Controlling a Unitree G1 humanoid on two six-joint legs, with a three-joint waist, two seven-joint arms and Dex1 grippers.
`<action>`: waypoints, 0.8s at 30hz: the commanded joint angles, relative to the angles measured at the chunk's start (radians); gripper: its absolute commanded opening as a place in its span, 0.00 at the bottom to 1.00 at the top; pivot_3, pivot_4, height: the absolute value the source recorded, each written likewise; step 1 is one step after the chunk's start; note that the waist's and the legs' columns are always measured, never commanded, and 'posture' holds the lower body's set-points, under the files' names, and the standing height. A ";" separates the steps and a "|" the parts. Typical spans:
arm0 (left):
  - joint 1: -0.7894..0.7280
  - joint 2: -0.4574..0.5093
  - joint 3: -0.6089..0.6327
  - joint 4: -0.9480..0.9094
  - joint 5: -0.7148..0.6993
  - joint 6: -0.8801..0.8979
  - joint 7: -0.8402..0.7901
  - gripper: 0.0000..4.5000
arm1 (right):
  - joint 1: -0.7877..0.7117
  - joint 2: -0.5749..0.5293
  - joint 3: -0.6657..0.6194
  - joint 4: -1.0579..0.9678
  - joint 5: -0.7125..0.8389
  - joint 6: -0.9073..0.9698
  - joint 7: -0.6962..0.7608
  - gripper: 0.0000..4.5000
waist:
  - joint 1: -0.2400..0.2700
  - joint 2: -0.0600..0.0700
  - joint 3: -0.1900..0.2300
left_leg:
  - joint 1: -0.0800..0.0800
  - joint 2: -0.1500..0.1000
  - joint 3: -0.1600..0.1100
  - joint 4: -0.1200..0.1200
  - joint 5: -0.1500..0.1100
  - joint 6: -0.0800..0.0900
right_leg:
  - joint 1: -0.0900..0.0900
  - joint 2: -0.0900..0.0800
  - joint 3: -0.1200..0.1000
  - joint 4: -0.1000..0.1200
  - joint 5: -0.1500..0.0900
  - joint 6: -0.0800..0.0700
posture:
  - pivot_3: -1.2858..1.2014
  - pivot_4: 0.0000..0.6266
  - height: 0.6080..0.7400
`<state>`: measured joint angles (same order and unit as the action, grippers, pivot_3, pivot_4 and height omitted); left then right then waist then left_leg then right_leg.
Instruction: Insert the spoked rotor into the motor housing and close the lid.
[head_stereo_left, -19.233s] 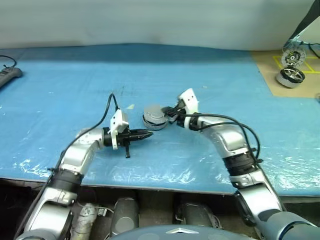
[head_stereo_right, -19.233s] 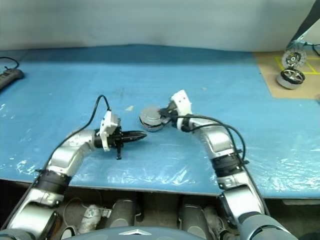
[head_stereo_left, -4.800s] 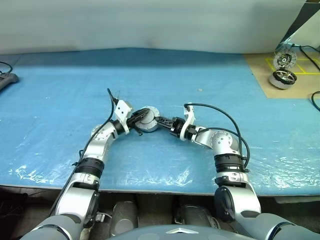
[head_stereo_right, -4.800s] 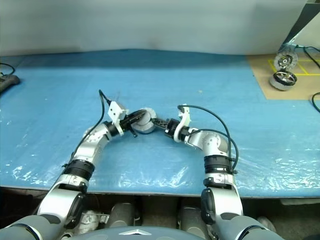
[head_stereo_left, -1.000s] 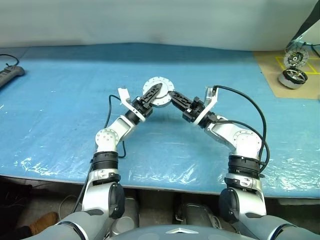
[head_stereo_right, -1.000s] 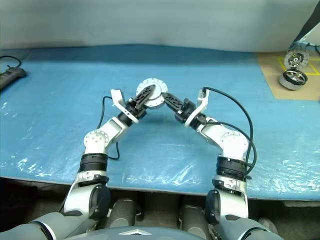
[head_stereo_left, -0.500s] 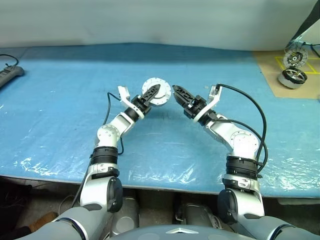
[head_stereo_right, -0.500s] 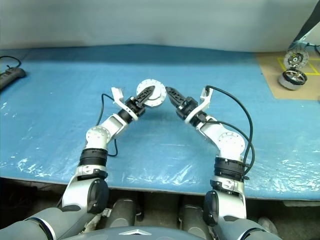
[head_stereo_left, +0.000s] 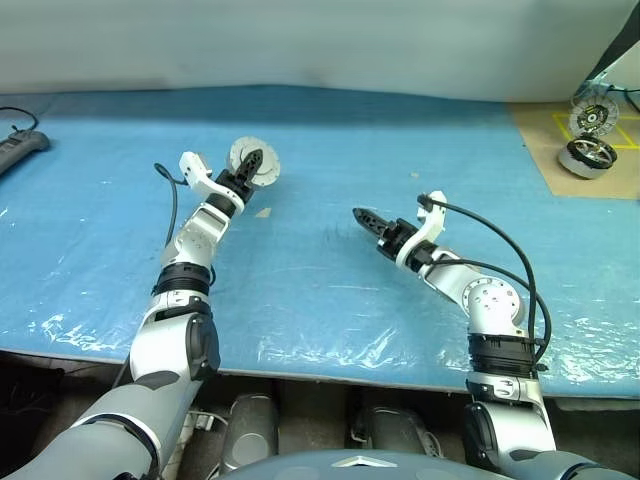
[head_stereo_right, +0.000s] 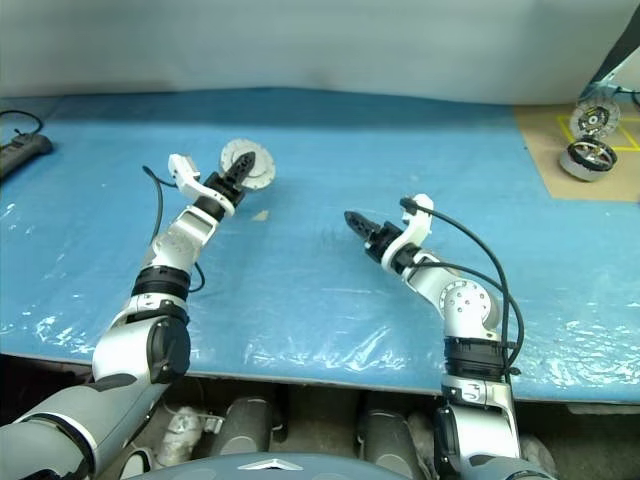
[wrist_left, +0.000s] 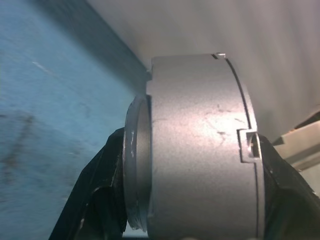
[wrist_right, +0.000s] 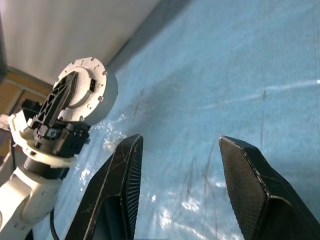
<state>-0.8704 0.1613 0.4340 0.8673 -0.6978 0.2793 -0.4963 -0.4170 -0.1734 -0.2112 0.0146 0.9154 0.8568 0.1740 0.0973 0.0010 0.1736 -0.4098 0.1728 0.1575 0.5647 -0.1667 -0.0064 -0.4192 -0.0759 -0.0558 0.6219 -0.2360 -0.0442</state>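
— Since a second ago the two arms have parted: the left gripper (head_stereo_left: 254, 167) has carried the motor housing (head_stereo_left: 246, 160) off to a little left of the middle of the blue table cover (head_stereo_left: 330, 280), toward the back, and the right gripper (head_stereo_left: 362, 216) has let go of it and dropped lower, toward the middle.

— Does the left one hold it now?

— Yes. Its two black fingers (wrist_left: 95, 200) pinch the silver-grey cylinder across its flat ends, one on each side (the left wrist view shows the seam of the lid (wrist_left: 250, 150) at one end). It is held up off the cover, one round bolted face turned toward the right arm.

— And the right claw?

— Spread, with nothing between the fingers (wrist_right: 125, 185); blue cover shows through the gap. It sits well apart from the housing, pointing toward it.

— Anything else, going right?

— A power strip (head_stereo_left: 20, 148) lies at the far left edge. At the far right a brown board (head_stereo_left: 545, 140) carries a like motor (head_stereo_left: 582, 152), with a spoked wheel (head_stereo_left: 588, 113) just behind it.
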 joint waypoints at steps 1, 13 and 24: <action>-0.044 0.006 -0.005 0.016 0.037 -0.051 -0.020 0.58 | -0.003 0.007 0.002 -0.062 -0.016 -0.022 0.014 0.56 | 0.001 -0.001 0.001 | -0.001 0.000 -0.001 0.001 0.000 0.000 | 0.000 0.000 -0.001 0.000 0.000 0.000 | 0.52 0.24 1.00; -0.018 0.007 -0.024 0.074 0.140 -0.063 -0.011 0.99 | -0.008 0.032 0.013 -0.053 -0.058 -0.016 0.030 0.57 | -0.001 -0.004 0.002 | -0.003 0.001 -0.005 0.006 0.002 0.003 | 0.001 -0.001 -0.004 0.001 0.001 -0.001 | 0.52 0.24 1.00; 0.080 0.188 -0.080 -0.149 0.174 0.012 -0.130 0.99 | -0.012 0.025 0.015 -0.055 -0.065 0.002 0.072 0.57 | -0.001 -0.004 0.002 | -0.002 0.002 -0.005 0.006 0.002 0.004 | 0.002 -0.001 -0.004 0.001 0.000 -0.005 | 0.52 0.24 1.00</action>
<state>-0.8040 0.3382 0.3743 0.7858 -0.5362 0.2806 -0.5955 -0.4174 -0.1457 -0.1862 -0.0060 0.8372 0.8588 0.2306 0.0961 -0.0026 0.1759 -0.4116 0.1750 0.1525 0.5708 -0.1649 -0.0028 -0.4171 -0.0768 -0.0599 0.6230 -0.2368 -0.0499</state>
